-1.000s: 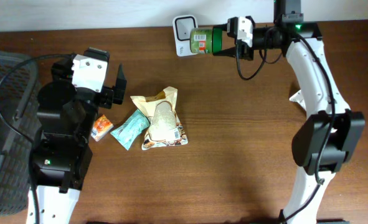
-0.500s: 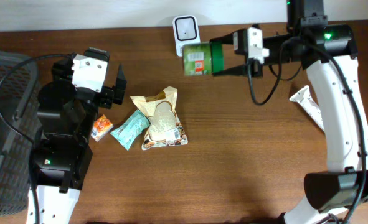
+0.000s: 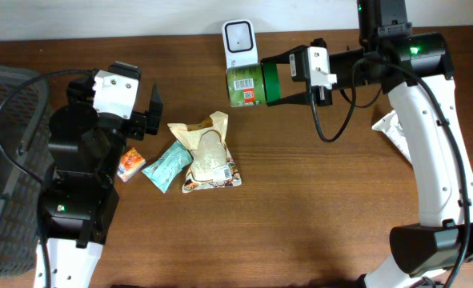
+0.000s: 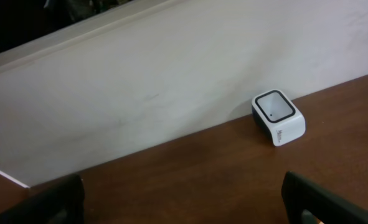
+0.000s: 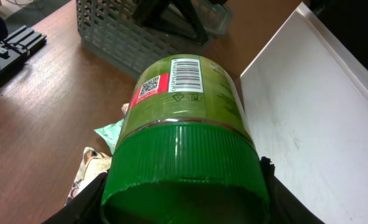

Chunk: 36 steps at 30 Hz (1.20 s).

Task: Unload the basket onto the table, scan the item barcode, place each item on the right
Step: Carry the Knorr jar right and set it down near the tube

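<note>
Brown wooden table (image 3: 300, 224) under a white wall. One green-lidded jar (image 3: 246, 85) lies sideways in the right gripper (image 3: 276, 82), clamped by its lid, barcode up. One scanner (image 3: 240, 38) sits just behind it, toward the wall. The left gripper (image 4: 180, 199) gapes empty; beside it, overlapping snack packets (image 3: 206, 152) resist counting.
</note>
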### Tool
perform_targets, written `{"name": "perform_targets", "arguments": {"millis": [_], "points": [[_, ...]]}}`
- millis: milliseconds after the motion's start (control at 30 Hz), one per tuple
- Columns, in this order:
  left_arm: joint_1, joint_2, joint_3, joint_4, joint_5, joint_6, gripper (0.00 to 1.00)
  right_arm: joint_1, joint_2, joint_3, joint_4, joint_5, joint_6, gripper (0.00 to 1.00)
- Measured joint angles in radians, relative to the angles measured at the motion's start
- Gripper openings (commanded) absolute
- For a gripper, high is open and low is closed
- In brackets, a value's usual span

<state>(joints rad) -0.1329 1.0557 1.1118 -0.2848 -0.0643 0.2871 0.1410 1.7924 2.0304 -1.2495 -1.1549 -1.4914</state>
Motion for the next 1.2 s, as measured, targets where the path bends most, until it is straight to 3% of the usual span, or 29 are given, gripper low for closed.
{"name": "perform_targets", "arguments": {"millis": [100,167,233,300,433,533,633,700,867,1200], "points": [[0.000,0.000,0.000,-0.010,0.000,0.000,0.99,0.000,0.000,0.000,-0.077,-0.020,0.126,0.04],[0.000,0.000,0.000,-0.027,-0.001,0.000,0.99,0.003,-0.001,-0.003,-0.029,0.017,0.269,0.04],[0.003,-0.003,0.000,-0.082,-0.013,0.000,0.99,0.054,-0.003,0.000,0.189,0.468,0.762,0.04],[0.026,-0.030,-0.001,-0.157,-0.016,0.000,0.99,0.107,-0.002,-0.001,0.212,0.732,0.957,0.04],[0.090,-0.190,-0.004,-0.349,-0.023,0.000,0.99,0.231,0.031,-0.002,0.311,1.214,1.132,0.04],[0.090,-0.246,-0.004,-0.374,-0.023,0.000,0.99,0.301,0.167,0.039,0.284,1.527,1.151,0.04],[0.090,-0.254,-0.005,-0.423,-0.023,0.000,0.99,0.389,0.426,0.290,0.127,1.710,1.074,0.04],[0.090,-0.253,-0.005,-0.439,-0.014,0.000,0.99,0.425,0.546,0.432,0.117,1.787,1.014,0.04],[0.090,-0.254,-0.005,-0.472,0.032,0.000,0.99,0.446,0.652,0.456,0.394,1.992,0.821,0.04],[0.090,-0.254,-0.005,-0.487,0.113,0.000,0.99,0.469,0.684,0.457,0.473,2.060,0.784,0.04]]}}
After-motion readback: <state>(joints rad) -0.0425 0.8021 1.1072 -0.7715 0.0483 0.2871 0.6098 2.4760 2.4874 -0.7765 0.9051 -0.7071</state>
